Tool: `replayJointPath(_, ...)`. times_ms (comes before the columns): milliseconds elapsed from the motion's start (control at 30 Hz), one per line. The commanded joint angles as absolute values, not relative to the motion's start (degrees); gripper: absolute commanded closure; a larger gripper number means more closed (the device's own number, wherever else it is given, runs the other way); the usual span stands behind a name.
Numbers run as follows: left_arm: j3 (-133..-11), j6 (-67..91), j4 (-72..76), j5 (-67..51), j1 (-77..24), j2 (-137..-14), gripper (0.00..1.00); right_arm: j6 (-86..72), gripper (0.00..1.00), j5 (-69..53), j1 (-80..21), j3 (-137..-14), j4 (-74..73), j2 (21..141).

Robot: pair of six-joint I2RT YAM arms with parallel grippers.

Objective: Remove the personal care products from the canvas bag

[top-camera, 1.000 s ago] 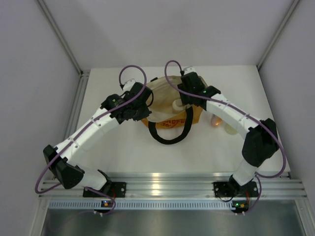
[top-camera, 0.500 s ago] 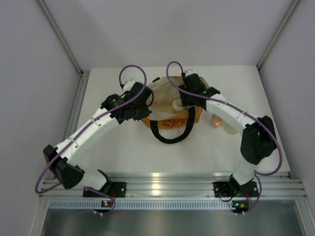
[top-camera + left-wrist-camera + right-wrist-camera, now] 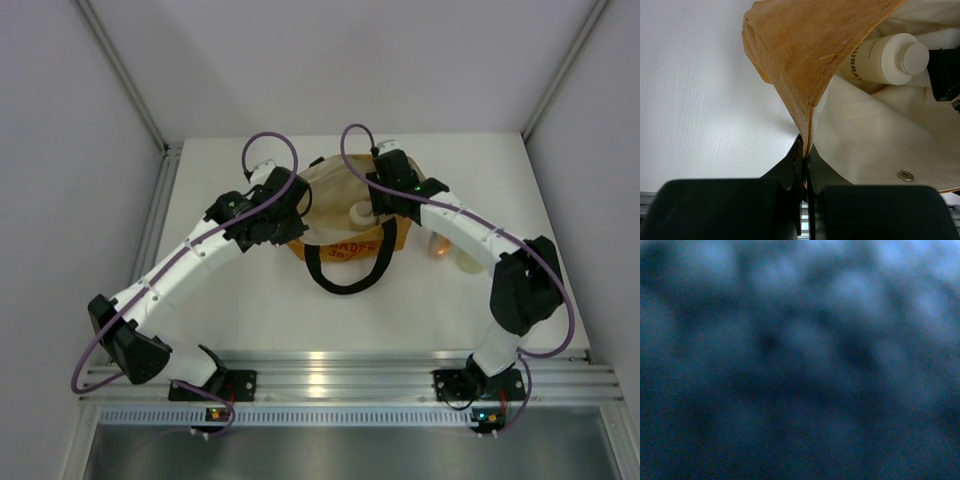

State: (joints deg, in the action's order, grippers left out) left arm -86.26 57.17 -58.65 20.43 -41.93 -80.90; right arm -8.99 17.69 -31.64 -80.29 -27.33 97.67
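The canvas bag (image 3: 335, 190) lies open at mid-table, its black handle (image 3: 345, 270) towards me. My left gripper (image 3: 805, 151) is shut on the bag's left rim (image 3: 812, 95), holding the mouth open; in the top view the left gripper (image 3: 300, 212) is at that rim. A pale bottle with a white cap (image 3: 885, 57) lies inside on the cream lining; the top view shows this bottle (image 3: 358, 214) too. My right gripper (image 3: 375, 207) reaches into the bag right beside it, fingers hidden. The right wrist view is dark and blurred. An orange bottle (image 3: 438, 247) and a cream cylinder (image 3: 468, 262) stand on the table right of the bag.
White enclosure walls stand close on the left, right and back of the white table (image 3: 270, 300). Purple cables (image 3: 268, 145) loop above both wrists. The aluminium rail (image 3: 340, 378) with the arm bases runs along the near edge.
My right arm has pushed a little further into the bag, next to the pale bottle. The bag's front and handle shifted slightly. The left gripper has kept its hold on the rim.
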Motion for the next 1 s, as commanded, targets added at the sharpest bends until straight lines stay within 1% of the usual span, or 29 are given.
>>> replayJointPath(0, -86.4, 57.83, -57.13, 20.92, -42.1, -80.16, 1.0, -9.05, 1.0, 15.91, -31.03, -81.82, -29.09, 94.49)
replayJointPath(567, -86.4, 58.27, -57.13, 19.77, -42.1, -82.0, 1.0, -7.3, 1.0, 15.47, -31.38, -84.46, -27.42, 86.05)
replayJointPath(967, -86.31, 58.8, -57.13, 20.21, -42.1, -81.65, 1.0, -5.45, 1.0, 13.45, -31.82, -86.13, -26.63, 84.64)
